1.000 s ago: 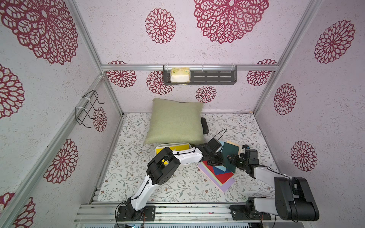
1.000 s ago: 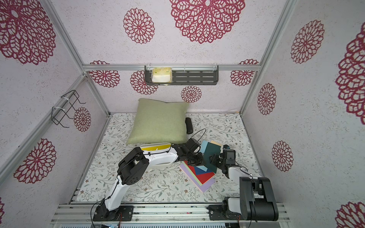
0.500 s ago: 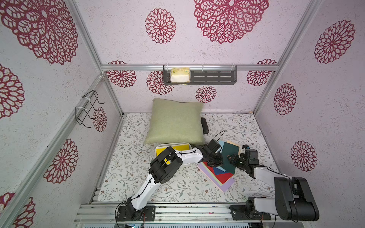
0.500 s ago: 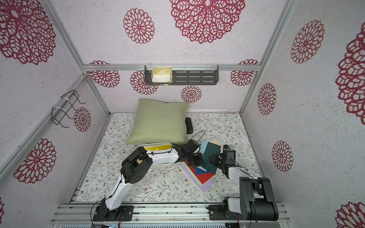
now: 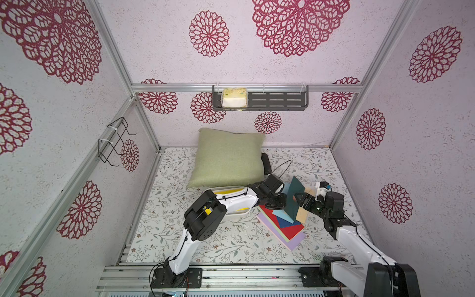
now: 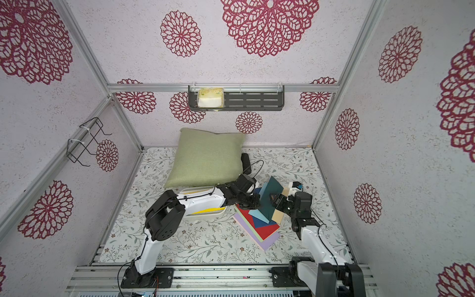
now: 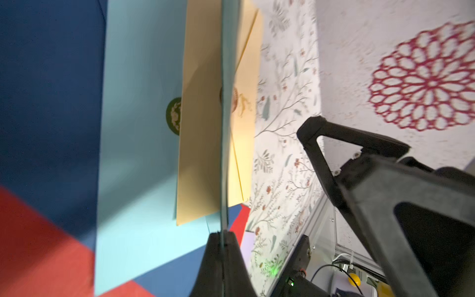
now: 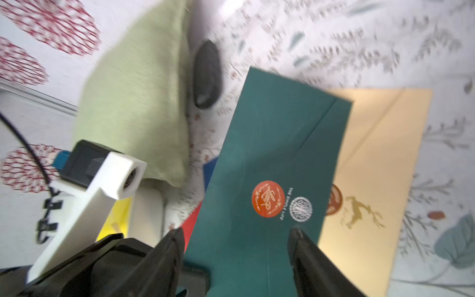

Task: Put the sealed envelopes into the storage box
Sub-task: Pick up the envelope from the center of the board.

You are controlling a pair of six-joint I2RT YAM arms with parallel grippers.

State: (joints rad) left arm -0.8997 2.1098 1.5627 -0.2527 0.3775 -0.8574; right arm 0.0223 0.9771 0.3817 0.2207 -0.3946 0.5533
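The dark teal envelope (image 5: pixel 295 195) is being pinched on edge by the closed left gripper (image 7: pixel 223 239), with the right gripper (image 8: pixel 235 232) being held open around it (not clamping). A yellow envelope (image 5: pixel 226 191) is lying in the storage box (image 6: pixel 210 215); the stack (image 5: pixel 285 226) on its right is still being packed.

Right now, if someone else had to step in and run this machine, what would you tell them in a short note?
The left gripper is shut on the dark teal envelope, holding it up on edge over the pile.
The right gripper is open, close to the same envelope, not gripping it.
The storage box sits next to the pile; a yellow envelope lies in it.
Done: that one envelope, as far as shows.
Left: the teal one goes to the box, then the pile: lilac, green, red, navy, light blue, cream.
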